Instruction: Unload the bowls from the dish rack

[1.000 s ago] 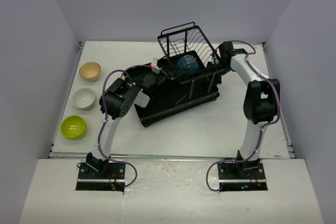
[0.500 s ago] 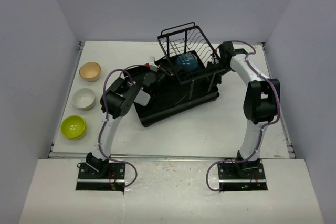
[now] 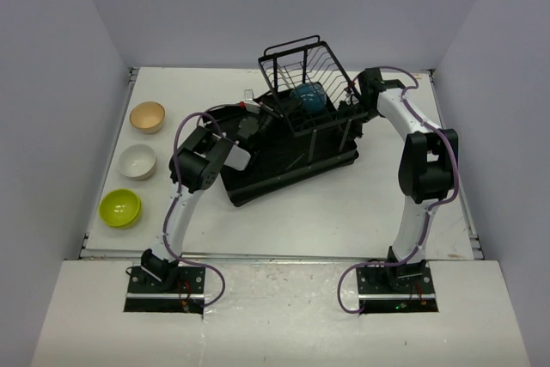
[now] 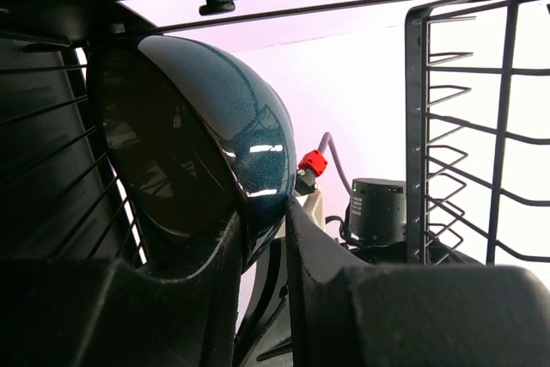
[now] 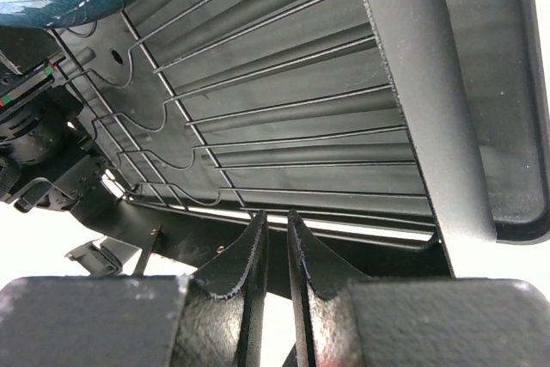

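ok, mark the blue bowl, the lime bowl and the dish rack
blue bowl [image 4: 258, 126], left wrist view, glossy outer wall.
lime bowl [image 3: 120, 207], top view, middle of its inside.
dish rack [image 3: 275, 165], top view, bare ribbed tray.

**A robot test cell, not a kitchen**

You are looking into a lab booth. Plain grey-lilac walls [image 3: 284, 6] box in a bare white table [image 3: 284, 212] on three sides. The left arm [image 3: 176, 212] and right arm [image 3: 412, 221] are bolted to base plates [image 3: 163, 285] at its near edge, with purple cables [image 3: 346, 285] trailing. The dish rack [image 3: 275, 169] is set between them.
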Robot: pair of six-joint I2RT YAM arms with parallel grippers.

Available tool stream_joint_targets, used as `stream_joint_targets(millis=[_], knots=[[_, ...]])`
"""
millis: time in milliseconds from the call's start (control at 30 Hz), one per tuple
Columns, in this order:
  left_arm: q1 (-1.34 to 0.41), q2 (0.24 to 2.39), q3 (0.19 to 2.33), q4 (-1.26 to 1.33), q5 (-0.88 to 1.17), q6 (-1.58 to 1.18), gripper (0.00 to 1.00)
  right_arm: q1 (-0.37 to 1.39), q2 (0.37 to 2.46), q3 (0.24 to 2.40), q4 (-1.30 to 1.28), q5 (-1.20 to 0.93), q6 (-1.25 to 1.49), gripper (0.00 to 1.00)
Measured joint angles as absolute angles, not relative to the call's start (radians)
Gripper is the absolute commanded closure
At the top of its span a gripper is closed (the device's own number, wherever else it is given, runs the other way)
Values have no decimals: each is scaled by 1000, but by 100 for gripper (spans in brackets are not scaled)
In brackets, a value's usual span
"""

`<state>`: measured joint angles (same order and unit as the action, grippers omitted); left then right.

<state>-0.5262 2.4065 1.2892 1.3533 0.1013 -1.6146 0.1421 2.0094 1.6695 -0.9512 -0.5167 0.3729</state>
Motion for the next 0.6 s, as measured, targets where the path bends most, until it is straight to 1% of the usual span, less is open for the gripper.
stream_joint_targets(millis=[300,400,500,567,600], knots=[[-531,2429,1326,1362,56,-1631,75,142,2009,1670,-951,-520,373,85],[-532,2443,1355,1360,44,-1640,76,142,2009,1670,-950,-521,373,85],[-532,2457,1383,1358,34,-1650,79,142,2009,1670,-950,-520,373,85],[-532,2463,1398,1359,26,-1663,83,142,2009,1669,-950,-520,373,86],[-532,2468,1408,1360,23,-1669,89,142,2009,1669,-950,-520,373,86]])
